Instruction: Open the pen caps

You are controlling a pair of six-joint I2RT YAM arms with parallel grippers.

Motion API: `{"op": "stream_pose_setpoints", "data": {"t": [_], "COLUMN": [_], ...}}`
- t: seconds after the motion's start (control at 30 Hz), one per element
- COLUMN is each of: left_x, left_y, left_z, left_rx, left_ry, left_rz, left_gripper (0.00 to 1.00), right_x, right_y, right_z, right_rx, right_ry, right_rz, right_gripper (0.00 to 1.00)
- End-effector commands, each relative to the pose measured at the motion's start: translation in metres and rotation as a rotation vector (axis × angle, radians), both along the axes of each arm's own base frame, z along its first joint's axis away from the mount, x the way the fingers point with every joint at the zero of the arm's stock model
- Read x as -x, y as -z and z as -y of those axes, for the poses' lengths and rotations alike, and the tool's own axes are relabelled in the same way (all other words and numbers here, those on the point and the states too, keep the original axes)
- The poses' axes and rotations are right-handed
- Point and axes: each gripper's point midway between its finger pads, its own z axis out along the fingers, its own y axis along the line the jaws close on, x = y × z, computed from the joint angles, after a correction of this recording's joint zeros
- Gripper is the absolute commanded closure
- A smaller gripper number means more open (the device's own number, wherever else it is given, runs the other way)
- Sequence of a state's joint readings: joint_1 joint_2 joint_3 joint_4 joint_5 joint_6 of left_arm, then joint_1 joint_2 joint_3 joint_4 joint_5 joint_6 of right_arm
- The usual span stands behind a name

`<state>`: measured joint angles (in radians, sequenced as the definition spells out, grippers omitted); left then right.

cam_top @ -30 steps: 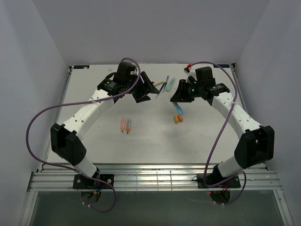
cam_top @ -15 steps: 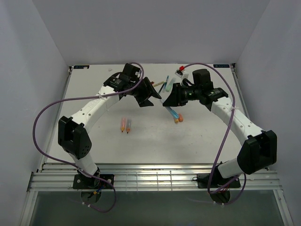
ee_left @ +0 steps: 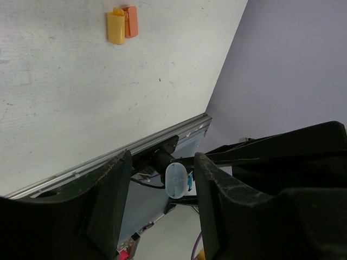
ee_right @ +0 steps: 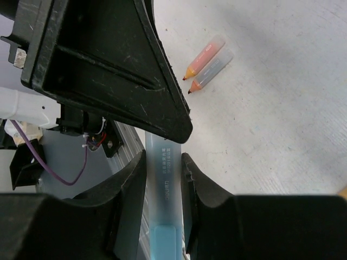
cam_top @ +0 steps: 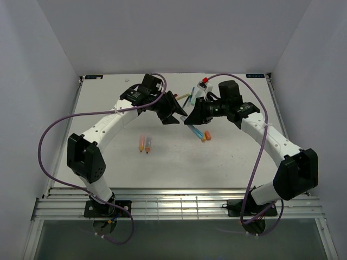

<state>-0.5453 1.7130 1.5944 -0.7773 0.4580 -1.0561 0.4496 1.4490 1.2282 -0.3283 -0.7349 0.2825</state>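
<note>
Barrel of the blue pen [ee_right: 164, 181] sat clamped in my right tool [ee_right: 162, 158], its long axis pointing into my left tool [ee_left: 162, 162], spread wide around the end opposite the cap.

the worktop [cam_top: 173, 162] was matt off-white, faintly speckled and scuffed. the left claw [ee_left: 162, 168] had fingers [ee_left: 108, 200] of matt black plastic, grainy and finely scratched. the pen barrel [ee_right: 162, 184] in the right claw [ee_right: 162, 158] was frosted, translucent pale-blue plastic. the yellow-orange cap [ee_left: 115, 28] and orange cap [ee_left: 130, 21] were smooth opaque plastic. the rail [cam_top: 179, 201] at the near edge was ribbed pale metal.
</note>
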Motion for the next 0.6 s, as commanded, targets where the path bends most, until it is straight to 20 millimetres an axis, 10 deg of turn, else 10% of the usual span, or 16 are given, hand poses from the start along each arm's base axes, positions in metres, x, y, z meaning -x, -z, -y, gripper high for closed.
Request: {"op": "stream_pose_setpoints", "data": {"t": [0.0, 0.57], "left_x": [0.008, 0.019], "left_y": [-0.023, -0.023], "left_z": [0.004, 0.006], "left_rx": [0.065, 0.099], "left_ry": [0.02, 0.079], "left_rz": [0.027, 0.024], "left_gripper": [0.4, 0.64], "right_x": [-0.002, -0.006], "right_y": [-0.011, -0.012], "right_z": [-0.01, -0.015], "right_rx": [-0.049, -0.065], "right_ry": [-0.035, -0.045], "right_rz": [0.043, 0.036], "right_gripper": [0.92, 0.92]}}
